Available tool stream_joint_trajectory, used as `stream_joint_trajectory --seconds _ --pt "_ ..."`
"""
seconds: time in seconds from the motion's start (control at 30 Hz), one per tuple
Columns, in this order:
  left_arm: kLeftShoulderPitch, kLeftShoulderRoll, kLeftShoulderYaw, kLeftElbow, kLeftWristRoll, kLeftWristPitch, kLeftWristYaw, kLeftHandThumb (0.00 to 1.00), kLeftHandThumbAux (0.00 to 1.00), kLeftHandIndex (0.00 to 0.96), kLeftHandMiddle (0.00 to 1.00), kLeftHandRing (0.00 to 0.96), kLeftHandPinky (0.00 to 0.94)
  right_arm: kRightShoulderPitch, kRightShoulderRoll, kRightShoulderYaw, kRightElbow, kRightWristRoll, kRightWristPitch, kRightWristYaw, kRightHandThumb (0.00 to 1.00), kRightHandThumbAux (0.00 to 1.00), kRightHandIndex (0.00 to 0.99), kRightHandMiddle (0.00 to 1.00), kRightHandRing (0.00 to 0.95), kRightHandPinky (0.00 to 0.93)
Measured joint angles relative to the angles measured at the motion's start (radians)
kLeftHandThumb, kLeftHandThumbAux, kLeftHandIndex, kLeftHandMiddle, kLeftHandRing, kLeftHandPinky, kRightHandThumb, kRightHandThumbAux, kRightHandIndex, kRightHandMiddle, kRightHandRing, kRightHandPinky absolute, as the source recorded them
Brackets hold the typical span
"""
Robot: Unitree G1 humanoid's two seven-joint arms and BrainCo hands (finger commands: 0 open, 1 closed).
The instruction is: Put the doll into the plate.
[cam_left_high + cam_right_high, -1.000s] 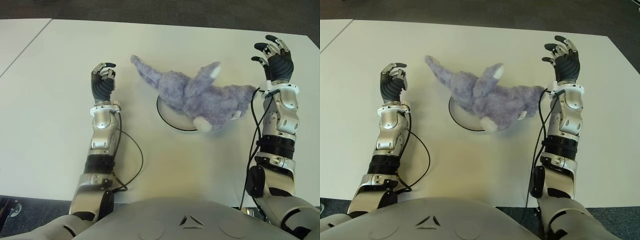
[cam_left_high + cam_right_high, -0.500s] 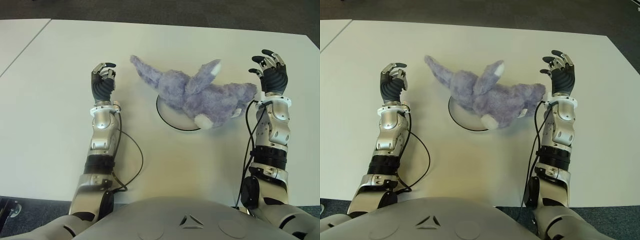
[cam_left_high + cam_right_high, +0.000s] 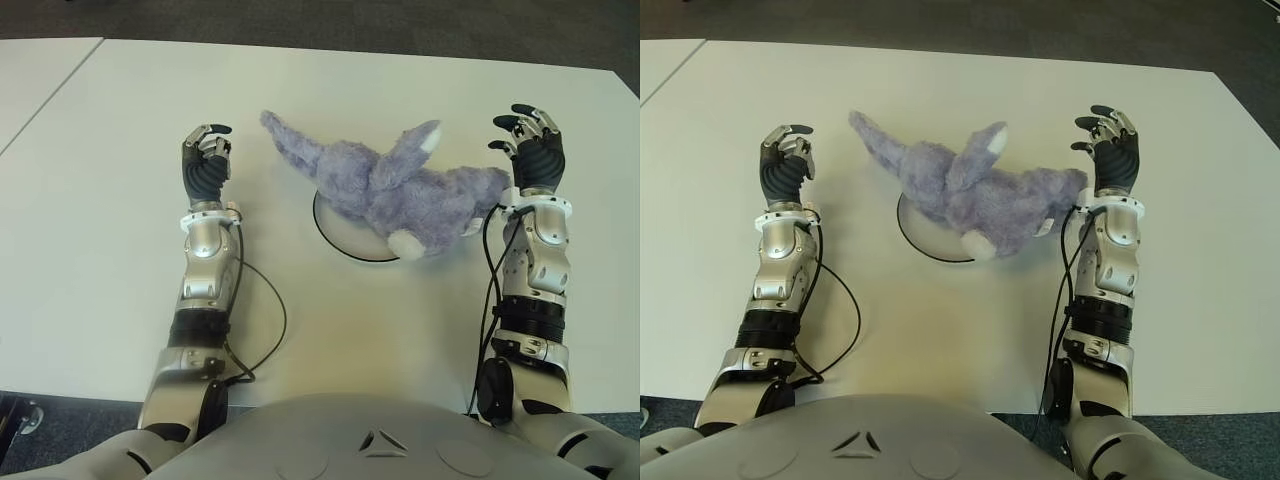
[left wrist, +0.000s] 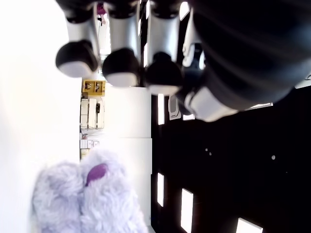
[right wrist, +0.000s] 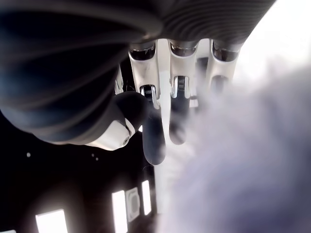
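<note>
A purple plush doll [image 3: 390, 190] lies across a white round plate [image 3: 340, 238] at the middle of the table, its ear stretching off to the left beyond the rim. My right hand [image 3: 522, 135] stands upright just beside the doll's right end, fingers loosely spread and holding nothing; in the right wrist view the fur [image 5: 252, 160] fills the space by the fingers [image 5: 155, 138]. My left hand [image 3: 206, 158] shows to the left of the doll's ear, apart from it, fingers relaxed and empty. The left wrist view catches the doll [image 4: 87, 199] farther off.
The pale table [image 3: 120, 120] spreads wide on both sides of the plate. Its far edge meets dark floor at the back, and a second table top [image 3: 30, 70] adjoins at the far left. Black cables hang along both forearms.
My right hand has drawn back toward me and slightly left, ending closer to the doll's right end. The doll, plate and left hand have stayed put.
</note>
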Motion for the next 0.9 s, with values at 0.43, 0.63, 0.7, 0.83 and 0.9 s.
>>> stream_joint_trajectory --seconds 0.43,0.63,0.7,0.83,0.9 --pt "0.001 0.000 -0.002 0.000 0.000 -0.002 0.000 0.709 0.706 0.442 0.864 0.875 0.864 0.000 0.045 0.040 0.030 0.006 0.000 0.019 0.842 0.678 0.427 0.473 0.545 0.554" --pt "0.000 0.000 -0.003 0.000 0.000 -0.003 0.000 0.709 0.706 0.442 0.866 0.877 0.865 -0.001 0.059 0.060 0.036 0.002 0.005 0.019 0.841 0.678 0.423 0.476 0.545 0.545" --pt "0.000 0.000 -0.003 0.000 0.000 -0.003 0.000 0.709 0.706 0.442 0.867 0.877 0.866 -0.001 0.063 0.067 0.038 0.000 0.006 0.019 0.841 0.678 0.423 0.476 0.544 0.546" --pt "0.001 0.000 -0.003 0.000 0.000 -0.003 0.000 0.709 0.706 0.442 0.868 0.878 0.865 -0.002 0.067 0.081 0.043 -0.001 0.011 0.019 0.841 0.678 0.423 0.477 0.546 0.553" --pt "0.001 0.000 -0.003 0.000 0.000 -0.004 0.000 0.709 0.706 0.442 0.869 0.879 0.865 -0.002 0.070 0.087 0.046 -0.001 0.014 0.019 0.841 0.678 0.424 0.476 0.546 0.551"
